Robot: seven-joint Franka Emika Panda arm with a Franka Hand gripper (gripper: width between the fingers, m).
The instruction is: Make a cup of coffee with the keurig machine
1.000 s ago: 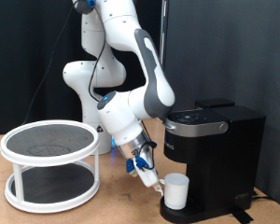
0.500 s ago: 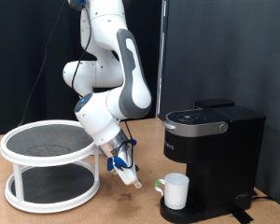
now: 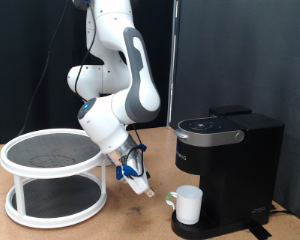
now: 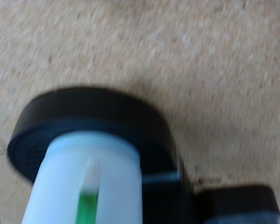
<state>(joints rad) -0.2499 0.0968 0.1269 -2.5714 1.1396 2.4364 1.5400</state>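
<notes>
Arm bent low, claw (image 3: pixel 140 184) angled down over the table (image 3: pixel 130 222), jaws open, apart from cup (image 3: pixel 188 205) under keurig machine (image 3: pixel 225 170)

Exterior view evenly lit, sharp, dark backdrop; wrist view blurred.

Glossy white rounded arm segments (image 3: pixel 118 60) with dark grey joint rings; gripper (image 3: pixel 140 186) has blue fittings, black cabling and pale fingers.

A wooden table (image 3: pixel 130 215) carries a white two-tier round rack (image 3: pixel 55 175) at left and the keurig machine (image 3: pixel 226 175) at right, well apart.
</notes>
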